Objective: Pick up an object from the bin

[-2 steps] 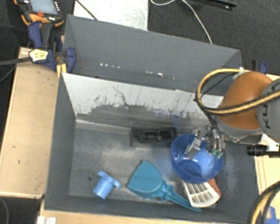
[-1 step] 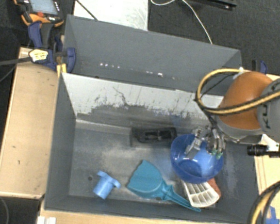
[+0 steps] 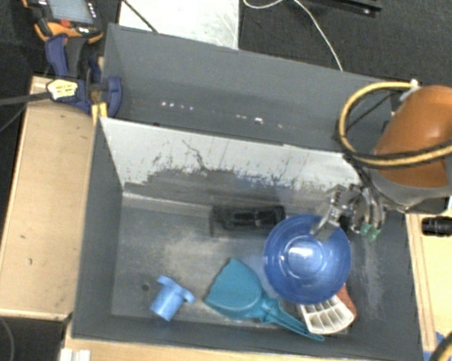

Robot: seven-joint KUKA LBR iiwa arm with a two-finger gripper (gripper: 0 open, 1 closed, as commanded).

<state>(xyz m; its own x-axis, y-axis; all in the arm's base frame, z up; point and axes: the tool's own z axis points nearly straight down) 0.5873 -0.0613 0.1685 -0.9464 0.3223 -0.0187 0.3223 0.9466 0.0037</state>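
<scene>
Camera view, bin contents and arm position: grey metal bin (image 3: 150,240) with five loose items on its floor. Item 1, round blue bowl (image 3: 307,259), mouth up, right of centre. Item 2, teal scoop-shaped piece (image 3: 236,291), just beside the bowl's lower left, its handle running along the bowl's near edge. Item 3, white ribbed piece with an orange-brown end (image 3: 329,315), tucked against the bowl's lower right. Item 4, flat black block (image 3: 246,217), near the back wall, left of the bowl. Item 5, small blue cylinder (image 3: 168,296), well apart at the front left. Gripper (image 3: 346,212): low in the bin at the bowl's far right rim, touching it or just above it; whether it is open or closed cannot be told, nor whether it has hold of anything. Probable target, as a judgement: the bowl, taken by its rim. Risks: a thin curved rim gives little purchase, so the bowl may slip or tip on lifting; a tilting bowl could drag the scoop and the ribbed piece along; the bin's right wall is close and could foul the wrist
</scene>
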